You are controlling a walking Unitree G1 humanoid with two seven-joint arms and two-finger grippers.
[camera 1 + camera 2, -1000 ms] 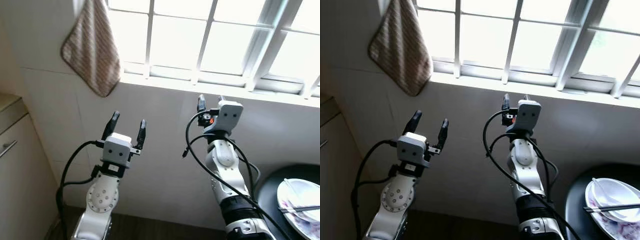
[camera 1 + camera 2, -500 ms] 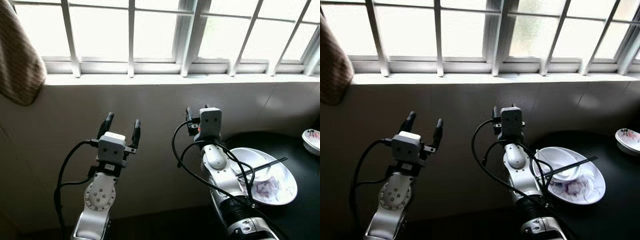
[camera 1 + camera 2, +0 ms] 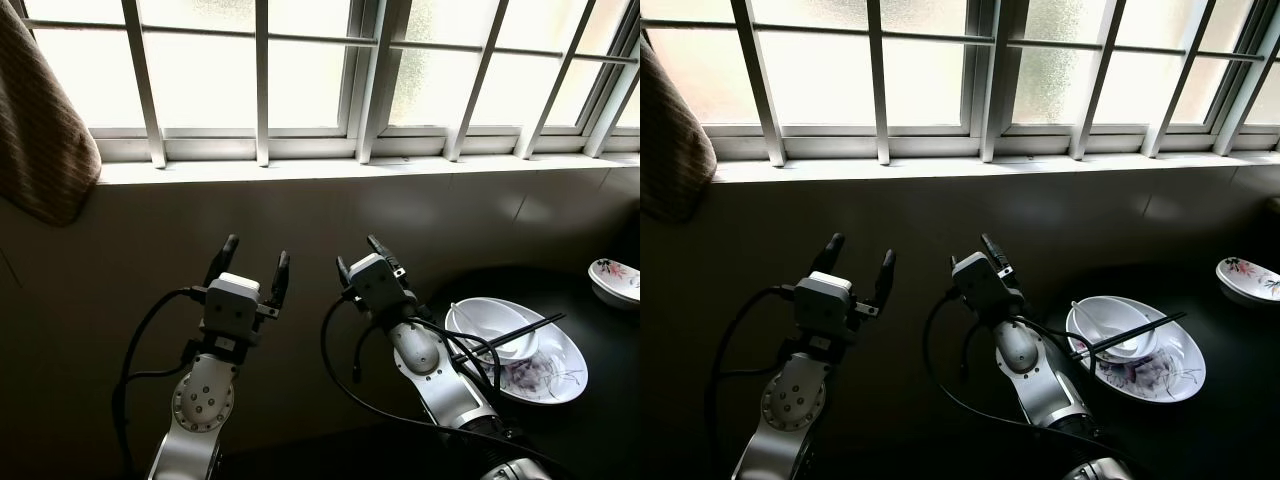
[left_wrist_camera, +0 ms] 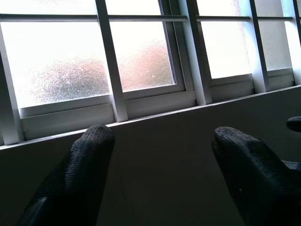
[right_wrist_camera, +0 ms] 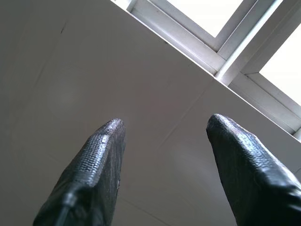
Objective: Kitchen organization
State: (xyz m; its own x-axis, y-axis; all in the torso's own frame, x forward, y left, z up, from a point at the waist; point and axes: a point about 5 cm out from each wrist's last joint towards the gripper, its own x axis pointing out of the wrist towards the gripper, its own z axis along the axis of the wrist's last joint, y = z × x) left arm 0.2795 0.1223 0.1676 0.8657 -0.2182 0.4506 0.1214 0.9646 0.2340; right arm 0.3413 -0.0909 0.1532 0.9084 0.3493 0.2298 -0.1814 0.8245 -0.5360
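Both arms are raised in front of a tiled wall below a barred window. My left gripper points up at the sill, open and holding nothing. My right gripper leans toward the left one, also open and holding nothing. To the right, on a black table, lies a white flowered plate. A white bowl sits on the plate, and dark chopsticks rest across the bowl. In the wrist views the left fingers and the right fingers stand wide apart against wall and window.
A brown striped towel hangs at the upper left beside the window. A small flowered dish sits at the far right edge of the table. The white window sill runs across above the grippers.
Over the last second the camera has swung right, bringing the plate and table further into view. My right gripper has tipped left and come lower. The left gripper keeps its pose.
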